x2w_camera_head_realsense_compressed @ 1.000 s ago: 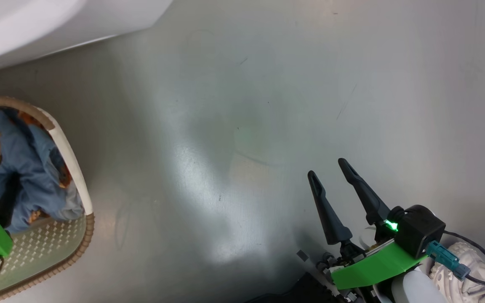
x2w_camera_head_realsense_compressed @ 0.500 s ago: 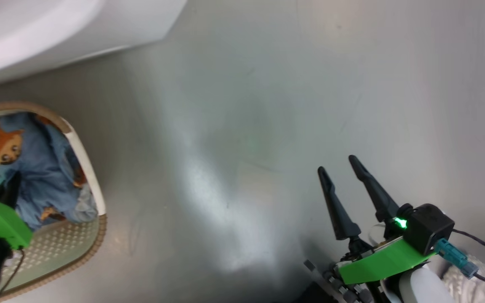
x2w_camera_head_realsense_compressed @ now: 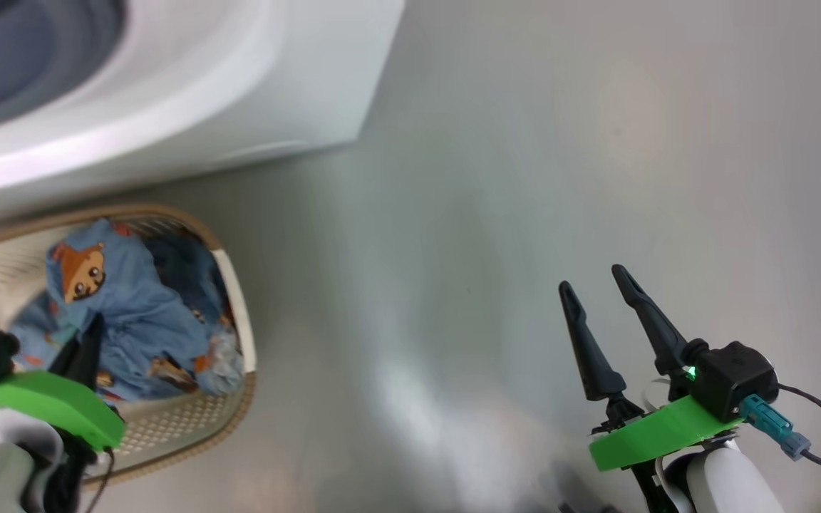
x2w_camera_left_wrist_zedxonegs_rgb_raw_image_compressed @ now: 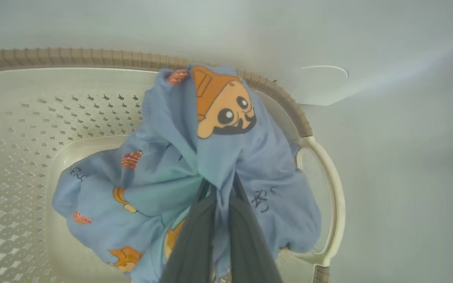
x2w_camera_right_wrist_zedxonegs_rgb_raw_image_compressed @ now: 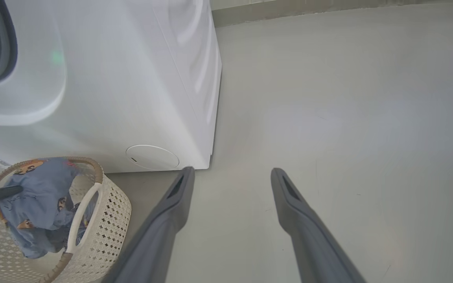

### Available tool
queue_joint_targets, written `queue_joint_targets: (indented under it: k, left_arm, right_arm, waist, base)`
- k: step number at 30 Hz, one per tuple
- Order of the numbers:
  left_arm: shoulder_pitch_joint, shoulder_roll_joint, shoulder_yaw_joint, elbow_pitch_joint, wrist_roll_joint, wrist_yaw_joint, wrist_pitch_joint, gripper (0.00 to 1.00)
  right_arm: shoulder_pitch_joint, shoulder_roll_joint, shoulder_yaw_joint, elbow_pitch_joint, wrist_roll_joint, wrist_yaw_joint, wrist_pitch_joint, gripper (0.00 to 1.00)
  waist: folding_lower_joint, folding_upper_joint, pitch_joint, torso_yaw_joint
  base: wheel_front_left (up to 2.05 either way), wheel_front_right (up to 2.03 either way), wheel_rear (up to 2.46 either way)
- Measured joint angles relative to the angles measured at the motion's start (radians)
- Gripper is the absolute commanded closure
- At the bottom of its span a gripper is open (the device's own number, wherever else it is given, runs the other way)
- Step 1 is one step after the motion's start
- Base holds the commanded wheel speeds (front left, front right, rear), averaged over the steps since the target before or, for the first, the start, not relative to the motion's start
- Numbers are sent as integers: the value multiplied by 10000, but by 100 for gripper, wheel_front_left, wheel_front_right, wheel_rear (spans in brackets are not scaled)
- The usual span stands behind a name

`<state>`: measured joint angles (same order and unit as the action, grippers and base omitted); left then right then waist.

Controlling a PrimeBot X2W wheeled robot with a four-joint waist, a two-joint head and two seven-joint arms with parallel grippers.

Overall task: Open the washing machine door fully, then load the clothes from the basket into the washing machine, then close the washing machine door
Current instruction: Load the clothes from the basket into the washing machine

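Two arms in play: lower left of the head view, my left gripper (x2w_camera_left_wrist_zedxonegs_rgb_raw_image_compressed: 218,184) is clamped on a fold of the clothes (x2w_camera_left_wrist_zedxonegs_rgb_raw_image_compressed: 163,169) inside the basket (x2w_camera_head_realsense_compressed: 238,313), so I read this as the load step. Next move: lift the bundle clear of the rim and carry it to the washing machine (x2w_camera_head_realsense_compressed: 254,85), upper left. Right gripper (x2w_camera_head_realsense_compressed: 594,279), lower right, hangs spread and empty over bare grey floor (x2w_camera_head_realsense_compressed: 524,157).
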<state>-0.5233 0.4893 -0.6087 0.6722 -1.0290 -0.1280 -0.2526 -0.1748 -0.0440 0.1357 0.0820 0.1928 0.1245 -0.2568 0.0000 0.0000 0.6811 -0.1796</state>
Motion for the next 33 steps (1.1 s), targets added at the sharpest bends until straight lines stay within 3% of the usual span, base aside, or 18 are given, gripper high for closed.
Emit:
queue_joint_targets:
  k: [18,33]
  left_arm:
    - [2728,-1661,3120,-1942,2529,0,-19,100]
    - [4236,-2600,4474,-3254,4197,0,-25,100]
  right_arm:
    - [500,-27,-458,934,-151,0,0,0]
    - [1224,-29,-598,1521,-157,0,0,0]
  waist:
    - [0,0,-2840,979]
    - [0,0,-5088,1496]
  base:
    - [0,0,0]
    - [0,0,0]
